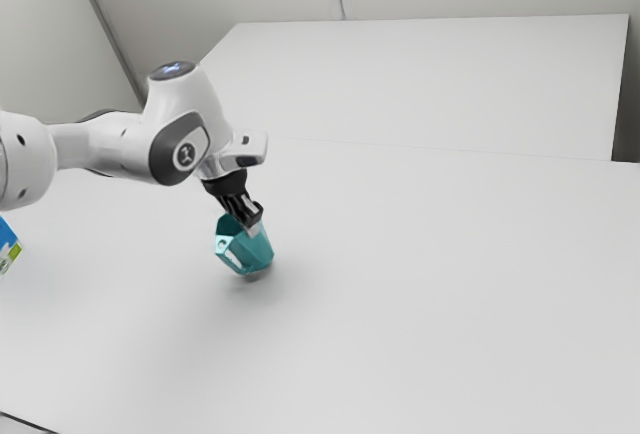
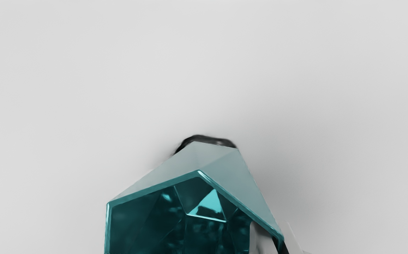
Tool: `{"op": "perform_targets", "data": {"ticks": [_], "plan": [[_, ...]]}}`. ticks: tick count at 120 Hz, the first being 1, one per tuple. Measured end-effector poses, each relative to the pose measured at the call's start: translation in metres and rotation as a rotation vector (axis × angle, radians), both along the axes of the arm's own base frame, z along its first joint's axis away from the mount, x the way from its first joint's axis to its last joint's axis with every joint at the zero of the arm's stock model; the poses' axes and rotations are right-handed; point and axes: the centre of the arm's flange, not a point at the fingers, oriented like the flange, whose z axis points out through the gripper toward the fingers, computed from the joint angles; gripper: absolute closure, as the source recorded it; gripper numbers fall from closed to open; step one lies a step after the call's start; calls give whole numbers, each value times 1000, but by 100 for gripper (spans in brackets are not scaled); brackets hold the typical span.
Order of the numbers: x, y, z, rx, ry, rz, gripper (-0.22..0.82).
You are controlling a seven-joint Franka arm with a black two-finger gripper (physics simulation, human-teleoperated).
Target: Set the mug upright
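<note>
1. At the wrist view's lower right is the gripper: one finger is inside the mug and the other finger is outside, with the side wall between them. I judge that the hand is clenched on this wall, near the rim.
2. Held so is the mug, teal and many-sided. It is tilted: its mouth looks toward the exterior view's left and partly up, and its base points down and toward the exterior view's right. So it is not upright now.
3. Below the base lies a dark patch on the white table. If the base touches the table or hangs a little above it, I cannot tell.
4. For the turning, I advise to keep the grip firm and rotate the wrist slowly, until the mouth faces straight up. The wall is thin and held at one side only, so the mug could swing or slip between the fingers. Some small height would help the base edge not to scrape.
5. After, it should come down flat and be let go gently, the inner finger leaving straight upward.
6. Farther, at the exterior view's left edge, is a blue box, well apart from this work.
</note>
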Motion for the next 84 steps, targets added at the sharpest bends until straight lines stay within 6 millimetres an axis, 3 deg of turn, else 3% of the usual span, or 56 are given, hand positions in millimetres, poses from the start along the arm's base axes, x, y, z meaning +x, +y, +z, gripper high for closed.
{"op": "perform_targets", "data": {"ticks": [21, 35, 69, 84], "plan": [[-5, -29, -4, 4, -7, 8, 79], [-13, -37, -8, 2, 1, 30, 79], [-9, 4, -14, 1, 7, 178, 79], [-7, 12, -15, 2, 8, 217, 79]]}}
